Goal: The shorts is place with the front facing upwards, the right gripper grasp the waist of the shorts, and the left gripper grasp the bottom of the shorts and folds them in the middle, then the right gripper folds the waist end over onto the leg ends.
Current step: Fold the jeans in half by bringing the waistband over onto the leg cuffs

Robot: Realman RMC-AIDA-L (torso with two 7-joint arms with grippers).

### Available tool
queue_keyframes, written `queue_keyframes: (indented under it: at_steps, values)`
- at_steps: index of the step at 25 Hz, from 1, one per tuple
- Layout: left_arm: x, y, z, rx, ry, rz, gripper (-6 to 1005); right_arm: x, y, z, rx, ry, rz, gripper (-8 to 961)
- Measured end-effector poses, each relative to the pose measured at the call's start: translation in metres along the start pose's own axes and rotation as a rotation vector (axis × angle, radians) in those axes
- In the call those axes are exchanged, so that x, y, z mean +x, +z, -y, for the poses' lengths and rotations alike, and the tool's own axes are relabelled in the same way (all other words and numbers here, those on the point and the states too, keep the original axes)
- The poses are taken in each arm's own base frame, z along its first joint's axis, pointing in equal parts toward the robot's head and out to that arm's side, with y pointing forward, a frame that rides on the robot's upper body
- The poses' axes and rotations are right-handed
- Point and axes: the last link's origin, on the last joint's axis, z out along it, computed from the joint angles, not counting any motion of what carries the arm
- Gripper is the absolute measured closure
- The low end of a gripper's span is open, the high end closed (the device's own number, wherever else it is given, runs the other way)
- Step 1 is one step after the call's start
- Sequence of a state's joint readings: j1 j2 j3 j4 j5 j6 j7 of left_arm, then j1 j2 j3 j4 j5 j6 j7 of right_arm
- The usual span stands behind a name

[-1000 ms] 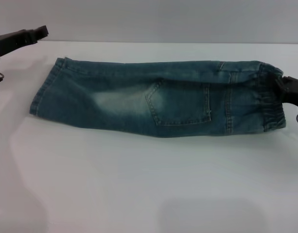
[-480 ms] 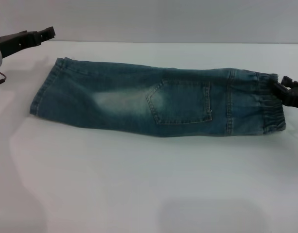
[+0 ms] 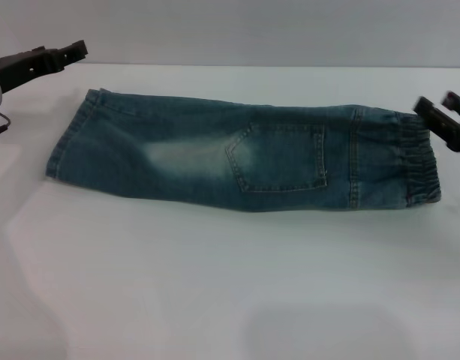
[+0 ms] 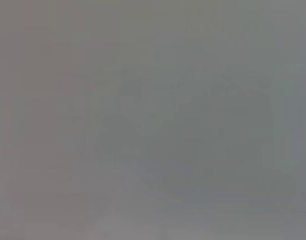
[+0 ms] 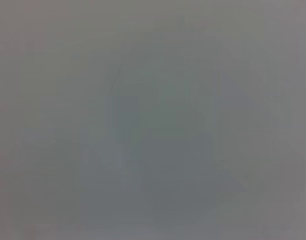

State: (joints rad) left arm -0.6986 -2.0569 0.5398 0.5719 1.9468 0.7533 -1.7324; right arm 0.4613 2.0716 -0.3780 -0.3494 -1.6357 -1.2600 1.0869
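Two grippers off the shorts (image 3: 237, 154): right gripper (image 3: 437, 109) just beyond the waist (image 3: 413, 161), fingers apart, empty; left gripper (image 3: 79, 50) past the leg ends (image 3: 68, 142), finger spread unclear.

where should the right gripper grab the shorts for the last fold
Probably the gathered elastic waist, approached from the robot's right, where the right gripper hovers open beside it. The shorts lie flat, already folded lengthwise, so that thick puckered band offers an edge to pinch and carry over toward the leg ends.
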Motion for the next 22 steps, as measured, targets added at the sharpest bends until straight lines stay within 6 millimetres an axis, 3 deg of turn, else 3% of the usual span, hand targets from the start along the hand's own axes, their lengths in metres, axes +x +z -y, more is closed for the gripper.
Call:
queue_keyframes:
  at_steps: [2, 8, 22]
  values:
    - [0.000, -0.002, -0.004, -0.035, 0.013, -0.019, 159, 0.001, 0.012, -0.014, -0.075, -0.014, -0.015, 316]
    - [-0.005, -0.007, -0.011, -0.110, 0.019, -0.065, 159, 0.015, 0.030, -0.025, -0.078, -0.031, -0.070, 316]
    - [-0.013, -0.014, -0.011, -0.144, 0.021, -0.096, 159, 0.034, 0.034, 0.001, 0.137, -0.044, -0.188, 317]
